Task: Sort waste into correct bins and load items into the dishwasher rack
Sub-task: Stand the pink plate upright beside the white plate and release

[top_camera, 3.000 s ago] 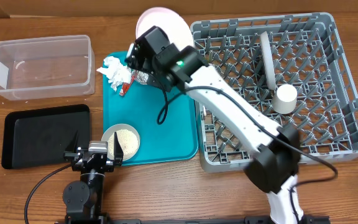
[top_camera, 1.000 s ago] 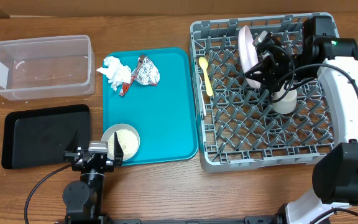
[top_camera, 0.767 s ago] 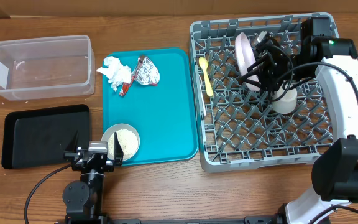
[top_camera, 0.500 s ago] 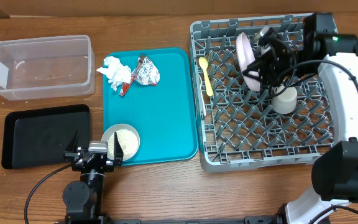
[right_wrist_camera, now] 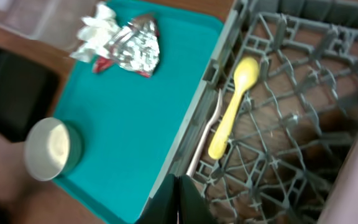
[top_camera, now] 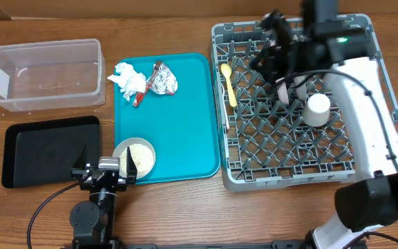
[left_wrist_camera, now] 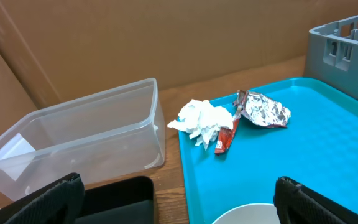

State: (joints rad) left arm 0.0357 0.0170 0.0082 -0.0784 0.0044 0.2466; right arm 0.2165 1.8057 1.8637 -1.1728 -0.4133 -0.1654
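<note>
Right gripper: it is held over the far side of the dishwasher rack. Its fingers are seen close together, and nothing is held between them.
Left gripper: it is parked at the near edge of the desk. Its fingers are spread wide and nothing is held.
Pale plate: it is stood on its edge between the pegs, by the rack's far side.
White cup: it is set in the rack, near the plate.
Yellow spoon and fork: they are laid side by side along the rack's left side.
Napkin and foil wrapper: they are found close together on the teal tray, towards the far edge of the desk.
Small bowl: it is seen on the tray's near left corner, with pale grains inside, likely the rice.
Bins: the clear tub is placed at the far left corner and the black tray at the near left corner.
How the waste is handled: the napkin and foil are judged light and squashy, so each can be pinched in its middle. The bowl is judged hard and slippery, so it is best held by its rim and kept level.
</note>
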